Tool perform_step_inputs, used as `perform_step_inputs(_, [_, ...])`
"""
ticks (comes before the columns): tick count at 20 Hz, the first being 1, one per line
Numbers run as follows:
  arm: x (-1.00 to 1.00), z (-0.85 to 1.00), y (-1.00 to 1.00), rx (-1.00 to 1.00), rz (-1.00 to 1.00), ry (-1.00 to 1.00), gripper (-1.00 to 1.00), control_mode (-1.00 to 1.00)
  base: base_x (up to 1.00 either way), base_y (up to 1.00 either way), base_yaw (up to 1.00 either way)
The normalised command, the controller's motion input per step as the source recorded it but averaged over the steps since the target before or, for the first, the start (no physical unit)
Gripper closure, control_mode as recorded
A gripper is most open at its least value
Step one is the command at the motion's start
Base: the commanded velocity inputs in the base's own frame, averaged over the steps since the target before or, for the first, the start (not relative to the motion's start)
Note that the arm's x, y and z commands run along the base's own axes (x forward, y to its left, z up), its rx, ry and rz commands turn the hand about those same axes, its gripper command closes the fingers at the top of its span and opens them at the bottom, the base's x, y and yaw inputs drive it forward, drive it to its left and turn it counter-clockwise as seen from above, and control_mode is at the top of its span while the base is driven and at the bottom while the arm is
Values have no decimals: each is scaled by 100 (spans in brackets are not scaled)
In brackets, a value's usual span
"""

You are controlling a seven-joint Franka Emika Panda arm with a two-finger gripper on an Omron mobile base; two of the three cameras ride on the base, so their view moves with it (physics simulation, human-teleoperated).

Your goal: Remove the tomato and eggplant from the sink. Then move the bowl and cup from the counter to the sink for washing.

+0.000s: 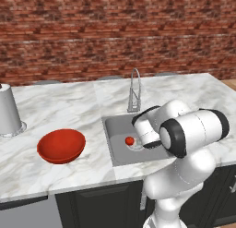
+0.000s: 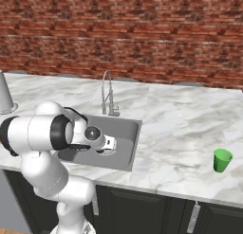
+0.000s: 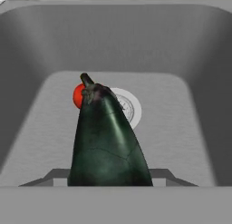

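A: Where is the eggplant [image 3: 108, 141]?

B: In the hand view it sits right in front of the camera, inside the sink [image 3: 199, 60]. Its broad dark body fills the bottom middle and it narrows going up the picture, so its long axis runs away from the hand, stem end pointing at the far wall of the basin.

A: Is the gripper closed on it?

B: I cannot tell. The finger tips are hidden behind the eggplant's wide end, and the base views show only the wrist down in the basin, not the jaws. Whether the eggplant is lifted or lying on the floor is not clear either.

A: And the tomato [image 3: 79, 95]?

B: On the basin floor just beyond the stem tip, a little to its left in the hand view, beside the round drain [image 3: 131, 109]. The left base view shows it as a red ball [image 1: 129, 141] near the drain, close to the arm's wrist.

A: The dishes?

B: The bowl [image 1: 61, 146] stands upright on the counter [image 1: 60, 107], left of the sink. The green cup [image 2: 221, 160] stands upright on the counter well to the right of the sink, near the front edge. The faucet [image 2: 107, 93] rises behind the basin.
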Motion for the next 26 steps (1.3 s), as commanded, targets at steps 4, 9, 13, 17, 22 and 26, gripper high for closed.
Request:
perform_step_inputs(4, [0, 39, 0, 1, -1, 3, 100, -100, 0, 0, 0])
perform_step_inputs(9, [0, 43, 0, 3, 0, 7, 100, -100, 0, 0, 0])
perform_step_inputs(13, [0, 44, 0, 2, 0, 9, 100, -100, 0, 0, 0])
perform_step_inputs(17, [3, 49, -1, 1, 0, 7, 100, -100, 0, 0, 0])
perform_step_inputs(22, [-8, 36, 0, 0, 0, 11, 100, -100, 0, 0, 0])
perform_step_inputs(26, [-20, 28, 0, 0, 0, 13, 100, -100, 0, 0, 0])
